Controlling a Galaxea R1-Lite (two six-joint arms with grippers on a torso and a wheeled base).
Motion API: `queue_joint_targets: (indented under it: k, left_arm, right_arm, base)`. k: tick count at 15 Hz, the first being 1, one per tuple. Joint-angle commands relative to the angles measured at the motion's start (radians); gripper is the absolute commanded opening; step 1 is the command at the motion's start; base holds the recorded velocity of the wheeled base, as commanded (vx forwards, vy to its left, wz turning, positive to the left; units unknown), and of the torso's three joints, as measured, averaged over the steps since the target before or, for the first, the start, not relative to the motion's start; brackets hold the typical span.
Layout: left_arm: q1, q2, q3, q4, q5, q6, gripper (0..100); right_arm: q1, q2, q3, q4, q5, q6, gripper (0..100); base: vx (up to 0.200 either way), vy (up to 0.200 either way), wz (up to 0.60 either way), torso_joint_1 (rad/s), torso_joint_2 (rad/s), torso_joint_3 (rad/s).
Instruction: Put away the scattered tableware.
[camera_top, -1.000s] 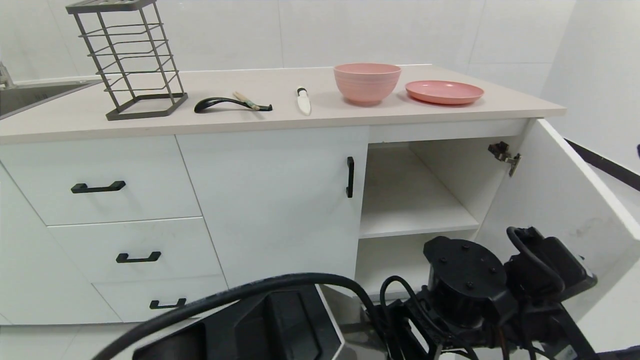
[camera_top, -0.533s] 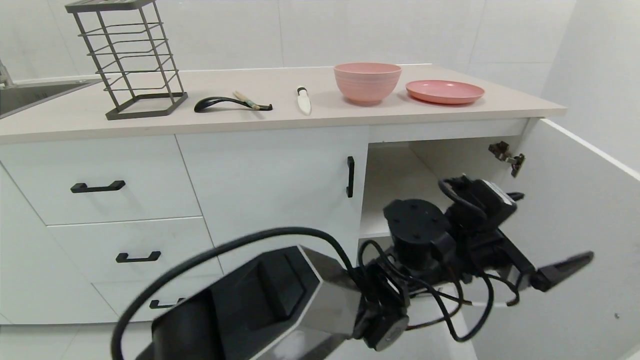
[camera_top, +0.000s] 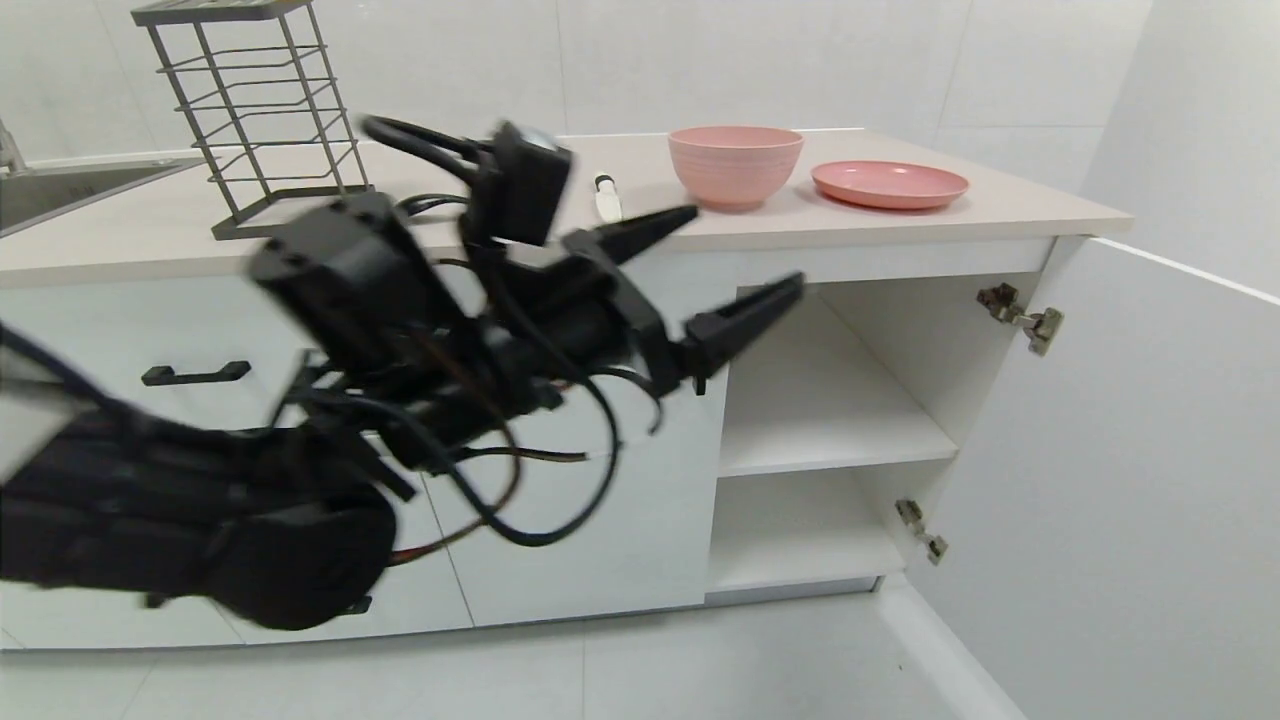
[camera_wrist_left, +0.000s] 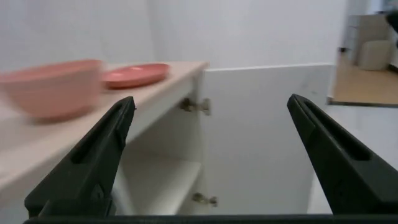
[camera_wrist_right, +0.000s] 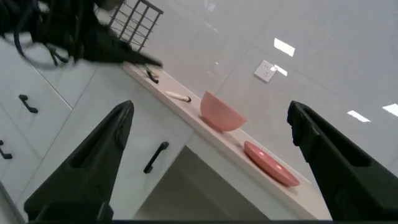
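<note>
Pink bowl (camera_top: 735, 165) and plate (camera_top: 889, 184) sit on counter (camera_top: 1010, 205) above open cabinet (camera_top: 830, 400); left jaws wide open, empty, near bowl, right jaws open too; left arm drawing back after pushing door open, next needs jaws straddling bowl rim.

cabinet door (camera_top: 1130, 480) wide open | path to shelf (camera_top: 830, 420) open | bowl (camera_top: 735, 165), plate (camera_top: 889, 184) occupy countertop (camera_top: 1030, 205) right end
</note>
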Motion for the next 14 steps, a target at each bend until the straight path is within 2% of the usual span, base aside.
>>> queue_joint_targets:
  k: [1, 3, 5, 6, 8, 9, 11, 13, 14]
  left_arm:
    - [0.244, -0.547, 0.384, -0.002, 0.002, 0.003, 100]
    - [0.359, -0.683, 0.498, -0.002, 0.002, 0.006, 100]
    - [0.498, -0.783, 0.573, -0.005, 0.002, 0.003, 100]
    - [0.564, -0.827, 0.585, -0.001, 0.004, -0.006, 100]
    - [0.710, -0.919, 0.670, -0.002, 0.002, -0.018, 100]
    - [0.742, -0.967, 0.720, -0.002, 0.002, -0.018, 100]
    - [0.742, -1.064, 0.812, -0.001, -0.001, -0.018, 100]
    - [0.742, -1.127, 0.869, -0.002, -0.002, -0.017, 100]
    - [0.742, -1.234, 0.895, 0.031, -0.004, -0.017, 100]
  right_arm:
    - [0.006, -0.046, 0.049, 0.003, 0.001, -0.001, 100]
    - [0.001, -0.085, 0.076, 0.009, 0.001, 0.001, 100]
    - [-0.005, -0.181, 0.095, 0.099, -0.004, 0.001, 100]
    - [-0.011, -0.261, 0.113, 0.196, -0.001, -0.001, 100]
    - [-0.016, -0.441, 0.111, 0.432, -0.004, -0.001, 100]
    - [-0.014, -0.531, 0.110, 0.552, -0.003, -0.001, 100]
    - [-0.014, -0.721, 0.064, 0.837, -0.004, -0.001, 100]
    - [-0.009, -0.810, 0.035, 0.981, -0.006, 0.001, 100]
    - [-0.008, -0.861, 0.042, 1.031, -0.009, -0.002, 100]
  base:
    - [0.000, 0.000, 0.00, 0.000, 0.00, 0.000]
    - [0.000, 0.000, 0.00, 0.000, 0.00, 0.000]
    - [0.000, 0.000, 0.00, 0.000, 0.00, 0.000]
    - [0.000, 0.000, 0.00, 0.000, 0.00, 0.000]
    - [0.000, 0.000, 0.00, 0.000, 0.00, 0.000]
    - [0.000, 0.000, 0.00, 0.000, 0.00, 0.000]
    - [0.000, 0.000, 0.00, 0.000, 0.00, 0.000]
    - [0.000, 0.000, 0.00, 0.000, 0.00, 0.000]
    - [0.000, 0.000, 0.00, 0.000, 0.00, 0.000]
